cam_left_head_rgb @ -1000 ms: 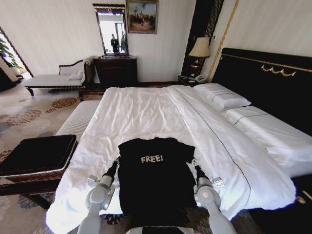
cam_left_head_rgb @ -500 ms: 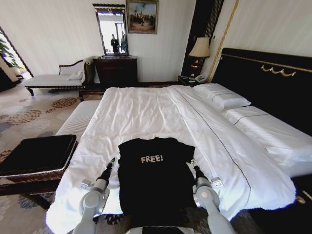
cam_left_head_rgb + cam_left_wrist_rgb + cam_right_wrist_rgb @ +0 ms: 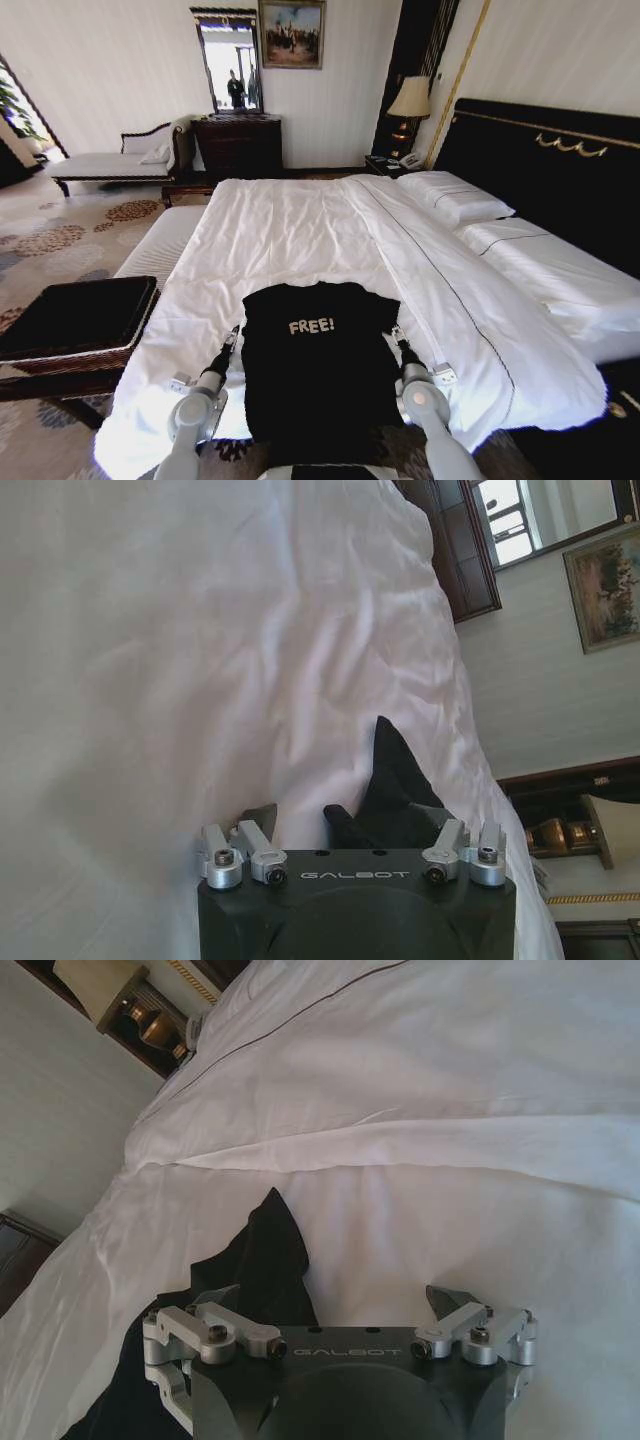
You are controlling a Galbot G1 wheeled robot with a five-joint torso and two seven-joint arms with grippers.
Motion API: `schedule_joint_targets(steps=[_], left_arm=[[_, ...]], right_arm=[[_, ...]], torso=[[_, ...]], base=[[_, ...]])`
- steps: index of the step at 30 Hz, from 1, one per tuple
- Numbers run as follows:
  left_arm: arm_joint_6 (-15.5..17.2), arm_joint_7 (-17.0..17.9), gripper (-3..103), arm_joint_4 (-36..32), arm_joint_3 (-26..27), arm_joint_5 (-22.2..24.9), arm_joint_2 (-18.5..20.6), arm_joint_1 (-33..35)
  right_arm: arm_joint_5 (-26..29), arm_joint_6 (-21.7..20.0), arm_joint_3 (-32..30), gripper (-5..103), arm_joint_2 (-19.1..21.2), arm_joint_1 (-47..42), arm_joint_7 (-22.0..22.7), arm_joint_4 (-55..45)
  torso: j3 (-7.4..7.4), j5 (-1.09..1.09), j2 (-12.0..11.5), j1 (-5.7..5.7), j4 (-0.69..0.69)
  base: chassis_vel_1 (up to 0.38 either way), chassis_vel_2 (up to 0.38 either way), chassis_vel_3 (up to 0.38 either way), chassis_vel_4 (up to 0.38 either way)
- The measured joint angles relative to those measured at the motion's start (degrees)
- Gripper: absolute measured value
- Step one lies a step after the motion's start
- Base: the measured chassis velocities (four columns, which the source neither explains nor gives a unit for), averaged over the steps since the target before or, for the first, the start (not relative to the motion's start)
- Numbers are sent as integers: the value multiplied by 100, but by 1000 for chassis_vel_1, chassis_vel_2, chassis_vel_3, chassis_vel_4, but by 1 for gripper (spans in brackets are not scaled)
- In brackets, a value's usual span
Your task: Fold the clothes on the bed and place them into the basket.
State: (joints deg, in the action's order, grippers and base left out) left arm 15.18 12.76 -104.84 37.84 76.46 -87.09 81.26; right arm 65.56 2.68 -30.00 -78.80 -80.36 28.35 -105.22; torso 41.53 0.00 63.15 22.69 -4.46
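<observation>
T-shirt [image 3: 315,365]: black, white "FREE!", flat on near bed [image 3: 300,230]
Left tool [image 3: 300,825]: open, beside sleeve
Right tool [image 3: 335,1300]: open, beside sleeve

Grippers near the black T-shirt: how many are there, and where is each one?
2. The left gripper is open at the T-shirt's left sleeve edge; the right gripper is open at its right sleeve edge. Both are low over the bed.

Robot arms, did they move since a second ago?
Yes. The left pincer moved down and a little left, away from the black T-shirt; the right pincer pulled back slightly too. Both are open. The T-shirt, bed and basket stayed put.
</observation>
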Motion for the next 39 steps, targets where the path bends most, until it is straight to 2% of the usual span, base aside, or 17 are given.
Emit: schedule_joint_targets(steps=[2,4,7,10,12,13,16,17,20,30,39], left_arm=[[0,-7,64,48,-55,-27,-31,-93],[0,-9,64,54,-62,-32,-36,-106],[-12,-12,48,114,-98,-77,-80,-198],[-24,-13,42,131,-106,-103,-85,-215],[-43,-16,31,135,-104,-120,-86,-218],[-43,-16,31,135,-104,-120,-86,-218],[-64,-18,15,94,-74,-129,-71,-178],[-64,-18,15,94,-74,-129,-71,-178],[-97,-17,2,15,-21,-153,-23,-108],[-240,-23,0,-433,188,-314,74,289],[-184,-147,0,-350,64,-318,12,241]], right_arm=[[-7,0,11,100,-9,0,3,2],[-9,0,14,100,-11,-2,3,2],[-21,0,15,100,-6,-22,4,3],[-22,0,9,100,2,-28,4,5],[-22,0,4,100,5,-32,4,16],[-22,0,4,100,5,-32,4,16],[-35,0,13,100,-1,-35,4,34],[-35,0,13,100,-1,-35,4,34],[-48,3,36,100,-24,-30,4,56],[-53,6,69,100,-52,18,4,89],[-99,11,114,100,-75,13,5,99]], torso=[[0,0,0,0,0],[0,0,0,0,0],[0,0,0,0,0],[0,0,0,0,0],[0,0,0,0,0],[0,0,0,0,0],[0,0,0,0,0],[0,0,0,0,0],[0,0,0,0,0],[0,0,0,0,1],[0,0,0,0,0]], base=[[0,0,0,0],[0,0,0,0],[0,0,0,0],[0,0,0,0],[0,0,0,0],[0,0,0,0],[0,0,0,0],[0,0,0,0],[0,0,0,0],[0,0,0,0],[0,0,0,0]])
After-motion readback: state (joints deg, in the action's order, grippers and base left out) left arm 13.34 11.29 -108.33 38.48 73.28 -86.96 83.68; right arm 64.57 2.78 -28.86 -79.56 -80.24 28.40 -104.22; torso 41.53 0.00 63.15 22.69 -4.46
